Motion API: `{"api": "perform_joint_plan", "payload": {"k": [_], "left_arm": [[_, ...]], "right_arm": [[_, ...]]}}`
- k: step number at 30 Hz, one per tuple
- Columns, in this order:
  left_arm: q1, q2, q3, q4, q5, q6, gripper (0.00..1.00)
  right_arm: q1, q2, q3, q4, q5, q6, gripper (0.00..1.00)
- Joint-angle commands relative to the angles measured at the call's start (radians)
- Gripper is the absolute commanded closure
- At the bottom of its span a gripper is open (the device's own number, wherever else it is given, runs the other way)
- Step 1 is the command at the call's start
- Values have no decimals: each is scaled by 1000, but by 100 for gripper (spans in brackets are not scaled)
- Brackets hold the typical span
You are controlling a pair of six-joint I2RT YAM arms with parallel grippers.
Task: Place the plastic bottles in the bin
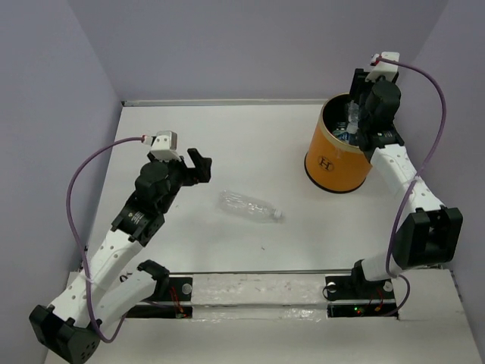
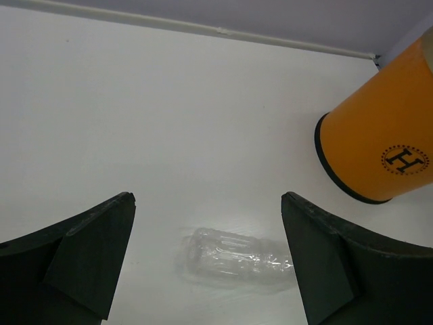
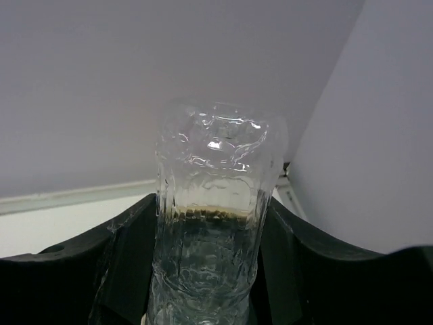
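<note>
Drop step rn imo. The right end effector [image 1: 358, 121] sits over the far side of the bin's [image 1: 337, 167] mouth, clamped on the held bottle [image 1: 353, 114]. The jaws are only partway in bc the bottle fills the gap between them. In the right wrist view the held bottle [image 3: 213, 223] sticks out past the right end effector [image 3: 210, 277], gripped round its middle. Can't tell how high it is over the rim.

Next move prob just needs the jaws let apart so it falls inside the black interior. Worth making sure it's inboard of the rim first, since it looks close to the far edge.

The left end effector [image 1: 198, 168] is well left of the bin, jaws wide apart w/ nothing in them. From the left wrist, the left end effector [image 2: 206, 203] frames the loose bottle [image 2: 233, 257], w/ the bin [image 2: 379, 149] off to the right.

The loose bottle [image 1: 250, 206] lies on its side on the bench [image 1: 250, 136], left of the bin and a bit nearer the arm bases, not touching it. That one's next after the drop, I'd guess.

Looks-wise both are clear, thin and crinkly w/ no label I can see. The loose one has a small pale cap on the end nearer the bin. Prob light and squashy, so easy to dent.
</note>
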Motion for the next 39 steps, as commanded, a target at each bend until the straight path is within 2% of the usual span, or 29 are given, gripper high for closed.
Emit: {"api": "perform_joint_plan", "payload": {"k": [1,3,5,6,7,10,12,17,19,22,26,30,39], "left_arm": [[3,79,47,-39,90,-152,1],[3,93,13,-43,156,-219,1],[3,97,-43,-28,236,-326,1],[3,94,-66,-17,253,-360,1],[2,90,-89,-11,268,-393,1],[-4,73,-187,27,278,-519,1],[-20,74,-232,39,278,-594,1],[-127,136,-258,39,181,-694,1],[-196,209,-243,38,85,-733,1],[-230,318,-208,85,74,-777,1],[-257,464,-162,119,28,-809,1],[-262,534,-139,133,-23,-837,1],[-264,659,-68,157,-152,-826,1]], "right_arm": [[-2,-37,-66,42,-50,85,46],[-2,-75,-113,27,-73,104,42],[-2,-103,-130,-16,-100,124,31],[-2,-108,-129,-37,-119,131,21],[-2,-112,-123,-68,-132,148,16],[-2,-125,-101,-177,-207,214,4],[-2,-143,-90,-241,-260,242,1],[48,-210,-103,-320,-332,259,0],[85,-244,-118,-347,-346,266,0],[128,-281,-150,-367,-395,283,0],[218,-365,-239,-366,-398,300,0],[272,-427,-316,-367,-439,322,0],[300,-468,-422,-361,-517,355,0]]}}
